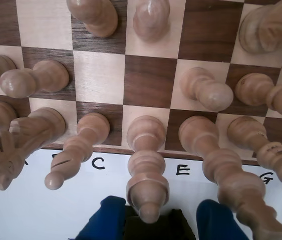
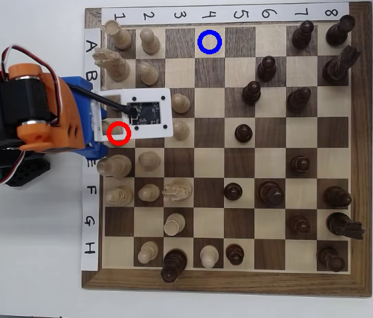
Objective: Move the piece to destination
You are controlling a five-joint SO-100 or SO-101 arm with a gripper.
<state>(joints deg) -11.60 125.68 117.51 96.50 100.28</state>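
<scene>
The pincer [image 1: 151, 212] stands open, its two blue fingers [image 1: 103, 220] either side of the pale piece [image 1: 146, 165] without gripping it. The piece stands on the board's [image 2: 362, 152] edge row, well apart from the blue-ringed square [image 2: 209, 42].

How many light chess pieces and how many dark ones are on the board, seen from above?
Pale pieces: 15 showing, and the arm may hide more
Dark pieces: 16
Total: 31 pieces showing
</scene>
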